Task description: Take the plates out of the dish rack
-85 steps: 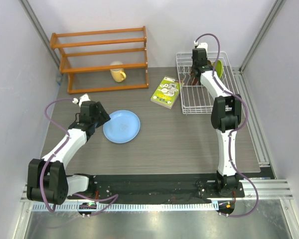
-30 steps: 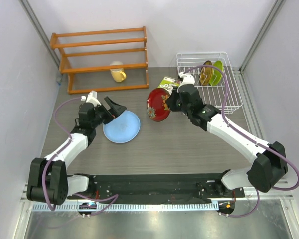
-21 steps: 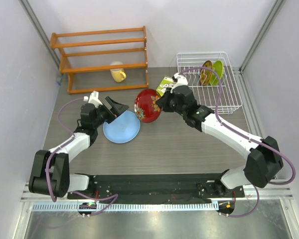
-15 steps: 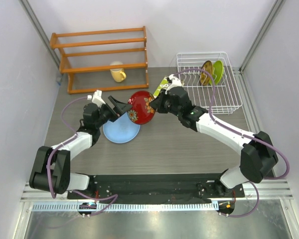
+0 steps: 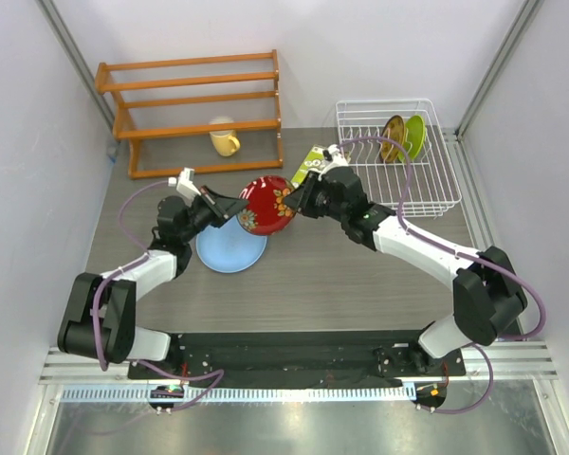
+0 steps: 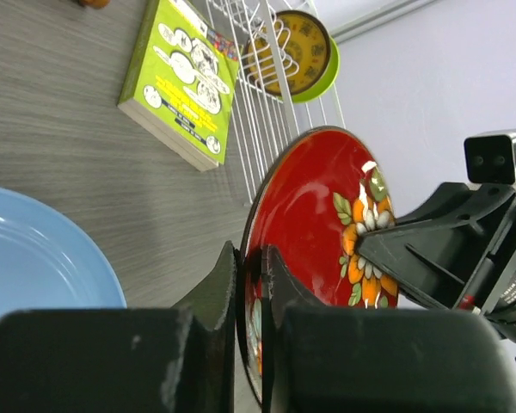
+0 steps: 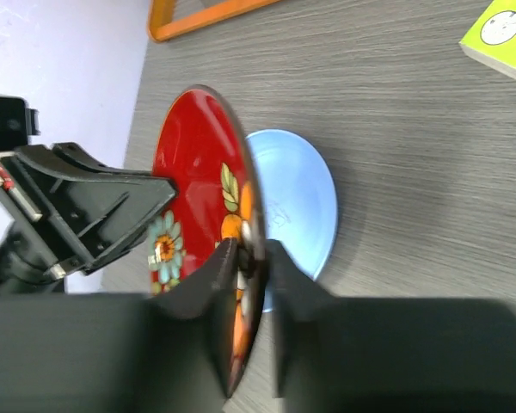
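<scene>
The dark red patterned plate (image 5: 266,204) (image 6: 318,224) (image 7: 193,172) hangs tilted, face up, above the table between both arms. My left gripper (image 5: 239,206) (image 6: 249,254) is shut on its left rim. My right gripper (image 5: 299,201) (image 7: 251,249) straddles the opposite rim with its jaws slightly apart, a thin gap showing beside the plate. The light blue plate (image 5: 229,251) (image 6: 34,249) (image 7: 297,198) lies flat on the table just below. The amber plate (image 5: 393,137) (image 6: 292,52) and the lime green plate (image 5: 414,135) (image 6: 327,73) stand upright in the white dish rack (image 5: 427,194) (image 6: 267,60).
A green book (image 5: 313,161) (image 6: 176,82) (image 7: 503,39) lies left of the rack, close behind my right wrist. An orange wooden shelf (image 5: 194,114) (image 7: 206,21) stands at the back left with a yellow mug (image 5: 225,139) on its lower level.
My right arm carried the red plate out of the rack leftward. My left gripper rose to meet it and shut on the rim. The right jaws have loosened.
</scene>
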`<state>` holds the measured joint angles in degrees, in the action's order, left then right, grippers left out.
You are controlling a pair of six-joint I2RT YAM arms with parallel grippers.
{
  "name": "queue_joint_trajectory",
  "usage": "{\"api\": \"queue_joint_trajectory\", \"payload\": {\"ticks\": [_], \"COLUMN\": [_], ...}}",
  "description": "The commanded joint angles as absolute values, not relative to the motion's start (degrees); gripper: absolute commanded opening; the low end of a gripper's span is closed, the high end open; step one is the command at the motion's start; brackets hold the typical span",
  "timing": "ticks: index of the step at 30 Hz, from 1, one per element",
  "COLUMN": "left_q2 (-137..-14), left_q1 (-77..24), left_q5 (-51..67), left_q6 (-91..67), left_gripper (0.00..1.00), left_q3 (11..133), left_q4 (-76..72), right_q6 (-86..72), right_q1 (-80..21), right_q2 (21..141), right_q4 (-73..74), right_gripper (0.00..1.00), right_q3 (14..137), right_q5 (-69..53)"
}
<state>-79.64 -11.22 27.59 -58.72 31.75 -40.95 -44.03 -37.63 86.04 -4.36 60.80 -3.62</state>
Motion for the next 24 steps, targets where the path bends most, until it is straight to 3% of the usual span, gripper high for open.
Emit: {"api": "queue_joint_trajectory", "payload": {"ticks": [1, 3, 4, 10, 15, 24], "left_q2": [-77.53, -74.89, -73.84, -66.80, -63.55, -66.27], "left_q1": [-12.13, -11.87, -11.78, -8.88, -5.19, -4.31], "left_q5": [24.18, 20.85, 19.79, 13.73, 10.55, 9.23], "left_q6": [-52.57, -51.16, -50.37, -44.92, -42.98, -42.36], "left_gripper": [0.00, 0.00, 0.00, 0.00, 0.00, 0.00], "left_q3": [32.26, 32.25, 32.52, 33.84, 32.87, 29.97], "left_q4": [-31.39, -26.49, -24.45, -12.05, -6.08, -7.29], "right_q6": [-42.28, -41.05, -40.52, -37.45, -35.77, -35.42], "right_q1": [-39.46, -39.11, -38.94, -36.48, -34.19, -29.36], "right_q2": [85.08, 84.90, 84.55, 82.88, 81.21, 79.89], "right_q4": [-13.80, -11.96, -11.17, -5.90, -2.37, -1.06], "right_gripper": [0.38, 0.61, 0.64, 0.73, 0.74, 0.75], "right_q3": [63.10, 63.28, 63.28, 62.58, 61.35, 58.89], "right_q5": [-6.42, -5.02, -4.40, -0.27, 3.34, 2.02]}}
